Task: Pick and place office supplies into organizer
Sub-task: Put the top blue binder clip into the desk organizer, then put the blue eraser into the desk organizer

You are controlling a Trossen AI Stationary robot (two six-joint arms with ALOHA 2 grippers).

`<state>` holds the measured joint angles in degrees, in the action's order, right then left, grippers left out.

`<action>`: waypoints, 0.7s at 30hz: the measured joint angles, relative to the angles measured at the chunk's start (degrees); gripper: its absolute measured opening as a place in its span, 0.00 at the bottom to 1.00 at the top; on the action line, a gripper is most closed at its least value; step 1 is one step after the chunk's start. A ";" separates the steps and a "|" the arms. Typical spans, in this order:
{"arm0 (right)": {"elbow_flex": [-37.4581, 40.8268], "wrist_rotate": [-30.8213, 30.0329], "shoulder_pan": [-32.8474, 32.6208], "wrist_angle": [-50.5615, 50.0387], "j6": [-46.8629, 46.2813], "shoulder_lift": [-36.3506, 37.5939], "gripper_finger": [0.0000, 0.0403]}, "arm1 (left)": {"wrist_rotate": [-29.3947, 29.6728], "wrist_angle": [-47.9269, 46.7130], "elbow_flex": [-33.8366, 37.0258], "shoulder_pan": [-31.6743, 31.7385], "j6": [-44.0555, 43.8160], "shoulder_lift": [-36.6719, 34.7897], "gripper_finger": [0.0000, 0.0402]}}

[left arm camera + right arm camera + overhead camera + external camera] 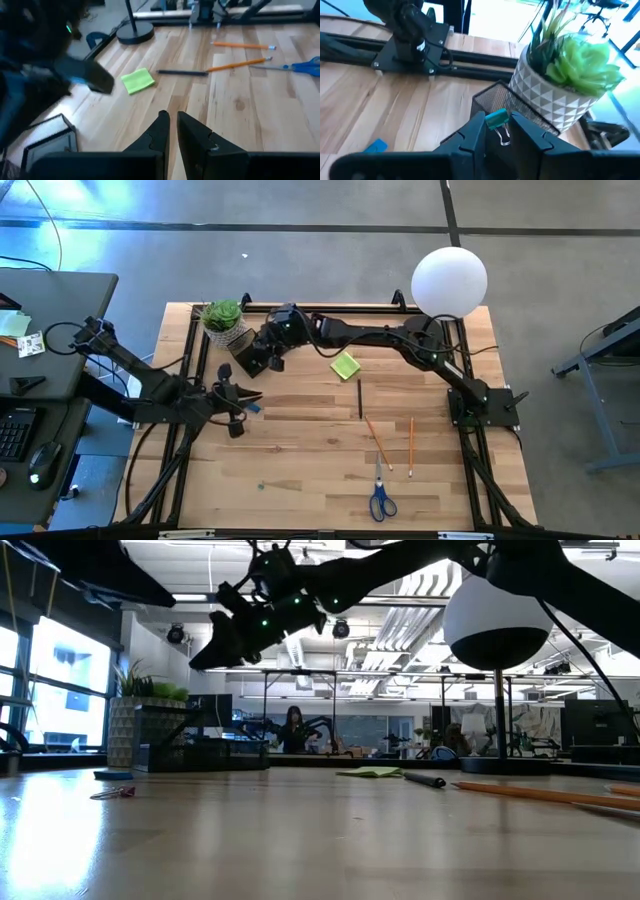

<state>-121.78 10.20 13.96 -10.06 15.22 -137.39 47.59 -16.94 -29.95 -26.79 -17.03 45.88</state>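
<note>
My right gripper [496, 124] is stretched to the table's far left and is shut on a small teal binder clip [496, 117]. It is above the dark wire-mesh organizer [502, 102], which stands beside the potted plant. My left gripper [173, 123] hangs shut and holds nothing at the left side of the table [240, 395]. On the wood lie a yellow-green sticky pad [345, 365], a dark pen [360, 398], two pencils [377, 442], blue-handled scissors [380, 498] and a small blue piece [375, 146]. My right gripper pinches the clip's teal body [492, 120] between its two fingertips. The fingers slant down from the table's right toward the far left corner. The clip is lifted clear, and its silver wire handles [504, 136] hang below it over the organizer's open top.
A green plant in a white faceted pot [560, 95] stands right beside the organizer. The white globe lamp [450, 280] stands on its round black base [135, 32] at the far right. A black frame rail [470, 62] runs along the far edge. Bare wood lies in the near left part.
</note>
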 joint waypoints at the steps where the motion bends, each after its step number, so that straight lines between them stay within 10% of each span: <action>1: 0.00 -0.04 0.00 0.54 -0.37 -0.64 0.19 | 0.04 1.06 0.00 0.00 1.47 -0.97 0.06; 21: 0.04 -3.05 0.28 2.23 -6.31 -3.32 0.29 | -3.68 4.47 1.53 0.04 8.23 -11.11 0.06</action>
<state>-121.73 7.15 14.24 -7.84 8.91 -140.70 43.92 -12.47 -28.42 -26.74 -8.80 34.78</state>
